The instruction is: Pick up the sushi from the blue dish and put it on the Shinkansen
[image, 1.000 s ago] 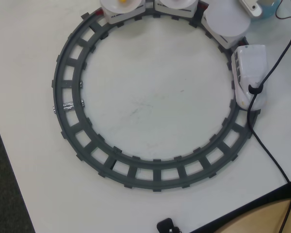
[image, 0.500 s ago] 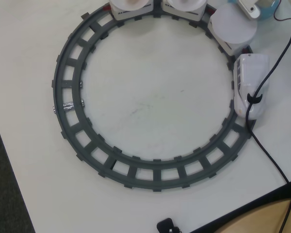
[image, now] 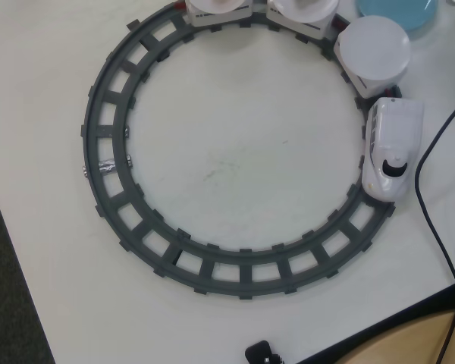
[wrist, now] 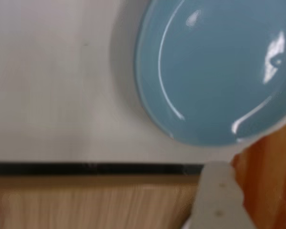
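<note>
In the wrist view the orange sushi [wrist: 269, 181] with pale stripes fills the bottom right corner, held against a white finger [wrist: 219, 200] of my gripper [wrist: 262, 200], which is shut on it. The pale blue dish [wrist: 214, 71] lies empty just beyond it on the white table. In the overhead view the dish [image: 398, 14] shows only partly at the top right edge. The white Shinkansen [image: 393, 148] stands on the right side of the track, nose toward the bottom. Behind it is a car with a round white plate [image: 373, 47]. The gripper is out of the overhead view.
A dark grey circular track [image: 106, 152] takes up most of the table. Two more plate cars [image: 220, 6] [image: 307, 9] sit at the top edge. A black cable [image: 432, 220] runs down the right side. The table's black edge [wrist: 86, 168] is close below the dish.
</note>
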### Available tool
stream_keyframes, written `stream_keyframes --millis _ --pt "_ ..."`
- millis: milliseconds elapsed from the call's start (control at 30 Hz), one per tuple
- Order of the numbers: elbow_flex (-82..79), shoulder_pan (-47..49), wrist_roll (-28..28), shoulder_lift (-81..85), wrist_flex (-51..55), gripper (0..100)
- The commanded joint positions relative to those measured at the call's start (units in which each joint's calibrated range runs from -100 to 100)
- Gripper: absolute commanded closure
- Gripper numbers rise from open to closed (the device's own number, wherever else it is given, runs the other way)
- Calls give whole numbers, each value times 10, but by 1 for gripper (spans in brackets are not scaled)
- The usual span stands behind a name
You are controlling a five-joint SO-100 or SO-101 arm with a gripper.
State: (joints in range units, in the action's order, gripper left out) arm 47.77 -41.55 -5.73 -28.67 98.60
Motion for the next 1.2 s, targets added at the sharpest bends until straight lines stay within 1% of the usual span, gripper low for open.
stream_keyframes --millis 0,100,267,367,533,600,833,1000,1167 --pt "-130 -3 -26 207 7 98" --pt "-247 -1 -63 335 5 98" --pt "-437 16 -147 545 5 98" --pt "-546 20 -214 646 5 98" --pt "-699 20 -354 745 5 98" --pt "-729 20 -404 773 5 98" --pt "-761 21 -549 854 5 98" --pt "-821 65 -630 924 5 98" --pt "-910 129 -694 989 4 98"
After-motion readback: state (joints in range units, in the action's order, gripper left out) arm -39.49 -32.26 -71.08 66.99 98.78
